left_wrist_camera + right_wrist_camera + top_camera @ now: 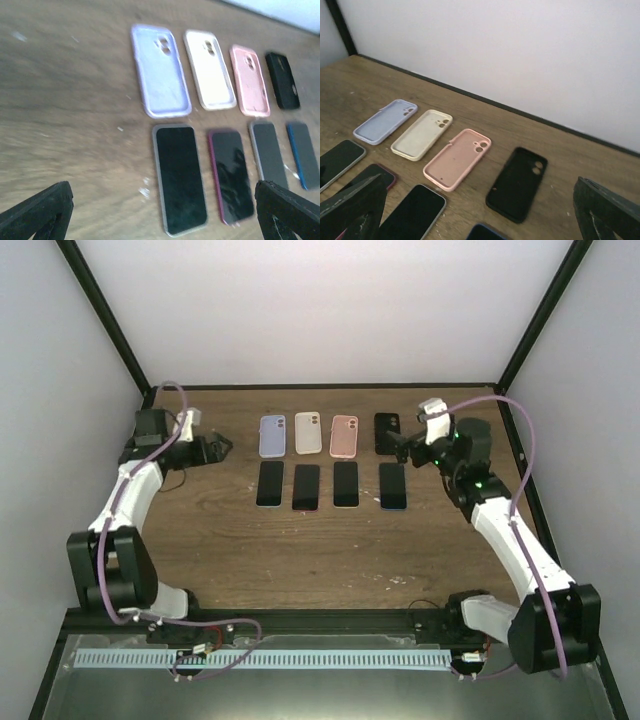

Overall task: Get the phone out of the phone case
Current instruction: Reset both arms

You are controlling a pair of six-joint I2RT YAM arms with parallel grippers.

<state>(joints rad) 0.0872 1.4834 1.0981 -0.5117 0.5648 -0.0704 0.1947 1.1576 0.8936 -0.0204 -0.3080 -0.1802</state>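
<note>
Several empty phone cases lie in a back row on the wooden table: lavender (271, 436) (161, 70) (386, 121), cream (308, 433) (209, 69), pink (344, 435) (457, 158) and black (387, 432) (517, 183). In front of each lies a bare phone, screen up; the leftmost phone (270, 483) (179, 177) has a grey rim. My left gripper (215, 450) (161, 192) hovers left of the rows, open and empty. Just right of the black case, my right gripper (405, 447) (479, 185) is open and empty too.
The other phones are a dark-red-rimmed one (231, 175), a grey one (269, 155) and a blue-rimmed one (393, 485) (304, 154). White walls and black frame posts (105, 320) close in the table's back and sides.
</note>
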